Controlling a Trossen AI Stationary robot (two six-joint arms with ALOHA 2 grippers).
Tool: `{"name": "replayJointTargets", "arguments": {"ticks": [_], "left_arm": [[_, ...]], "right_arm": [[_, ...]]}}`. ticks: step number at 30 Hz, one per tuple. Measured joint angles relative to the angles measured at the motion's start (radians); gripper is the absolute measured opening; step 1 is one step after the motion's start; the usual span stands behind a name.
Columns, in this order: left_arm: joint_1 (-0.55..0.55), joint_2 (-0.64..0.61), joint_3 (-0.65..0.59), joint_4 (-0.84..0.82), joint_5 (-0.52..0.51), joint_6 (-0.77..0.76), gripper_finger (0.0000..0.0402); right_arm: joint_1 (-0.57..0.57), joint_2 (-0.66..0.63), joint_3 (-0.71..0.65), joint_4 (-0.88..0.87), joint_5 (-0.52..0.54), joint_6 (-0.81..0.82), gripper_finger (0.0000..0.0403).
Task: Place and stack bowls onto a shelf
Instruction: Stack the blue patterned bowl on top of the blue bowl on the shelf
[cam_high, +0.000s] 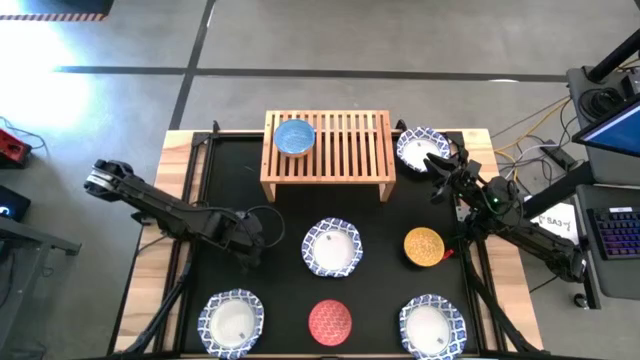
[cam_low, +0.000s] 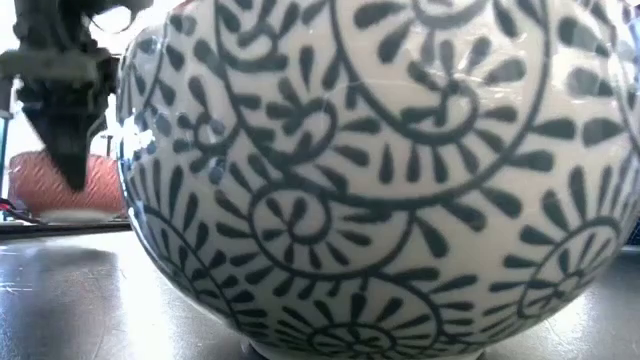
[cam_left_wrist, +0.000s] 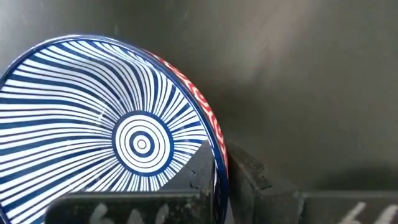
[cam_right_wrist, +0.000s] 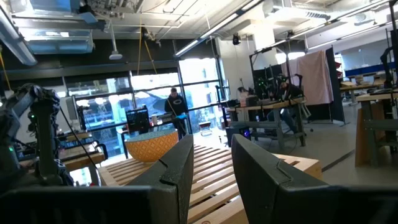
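Observation:
The wooden shelf (cam_high: 328, 150) stands at the table's far middle, with a blue bowl (cam_high: 294, 137) resting on its left end. My left gripper (cam_high: 254, 238) is low over the mat's left part, shut on a small bowl (cam_left_wrist: 118, 130) that is blue-and-white striped inside and red outside. In the high view the wrist hides this bowl. My right gripper (cam_high: 436, 168) is open and empty, above a white patterned bowl (cam_high: 420, 148) beside the shelf's right leg. It points level across the shelf top (cam_right_wrist: 217, 165) toward the bowl on the shelf (cam_right_wrist: 152, 144). My left gripper has the striped bowl's rim (cam_left_wrist: 219, 163) between its two fingers, one finger (cam_left_wrist: 200, 174) inside the bowl and one (cam_left_wrist: 250, 173) outside. The fingers come from above, pointing down. In the low view they (cam_low: 70, 150) stand before a red-sided bowl (cam_low: 40, 185). Whether the bowl rests on the mat, I cannot tell.
On the black mat (cam_high: 270, 290) stand a white patterned bowl (cam_high: 332, 247) at the centre, a yellow bowl (cam_high: 423, 247) to its right, and near the front edge a white bowl (cam_high: 230, 322), a red bowl (cam_high: 330, 320) and a white bowl (cam_high: 432, 325). One white patterned bowl (cam_low: 400, 180) fills the low view.

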Motion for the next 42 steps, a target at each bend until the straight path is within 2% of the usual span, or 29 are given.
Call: {"name": "replayJointTargets", "arguments": {"ticks": [6,12,19,25,35,42], "left_arm": [[-0.001,0.000,0.187,-0.163,-0.111,0.040,0.0005],[0.000,-0.001,0.361,-0.277,-0.310,0.145,0.0005],[0.005,-0.001,0.385,-0.277,-0.581,0.281,0.0005],[0.014,-0.001,0.367,-0.201,-0.738,0.415,0.0005],[0.153,-0.004,0.367,-0.038,-0.759,0.714,0.0007],[0.254,-0.042,0.367,0.087,-0.687,0.911,0.0008]], "right_arm": [[0.000,0.000,0.000,0.000,0.000,0.000,0.0098],[0.000,0.000,0.000,0.000,0.000,0.000,0.0098],[0.000,0.000,0.000,0.000,0.000,0.000,0.0098],[0.000,0.000,0.000,0.000,0.000,0.000,0.0098],[0.000,0.000,0.000,0.000,0.000,0.000,0.0098],[0.000,0.000,0.000,0.000,0.000,0.000,0.0098]]}}
